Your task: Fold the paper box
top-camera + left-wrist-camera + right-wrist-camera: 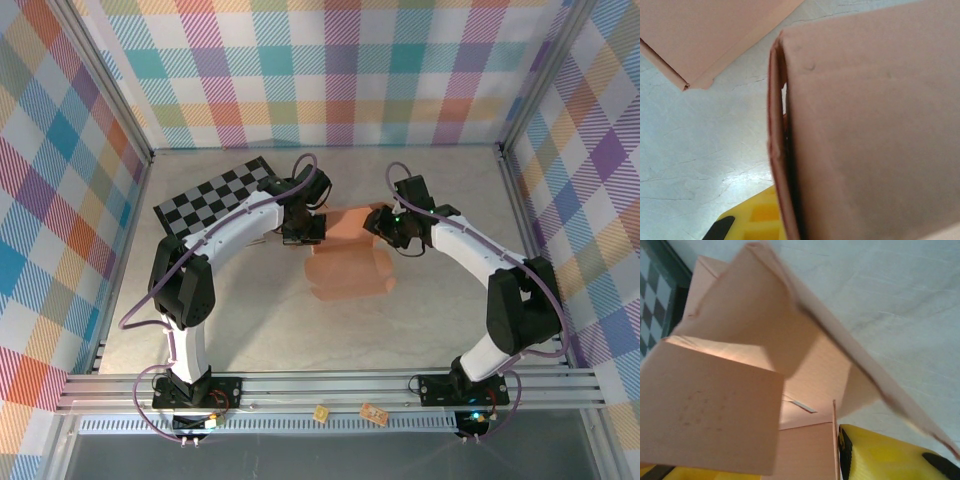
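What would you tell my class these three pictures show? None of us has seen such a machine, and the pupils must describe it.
Two white robot arms are bolted at the near edge of a table. The wide picture looks down from above. The other two come from a camera on each wrist. On the table lie a half-folded paper box and a checkerboard. The left hand is shut, seemingly pinching a box wall. The right hand has its yellow fingers apart, with box flaps between them.
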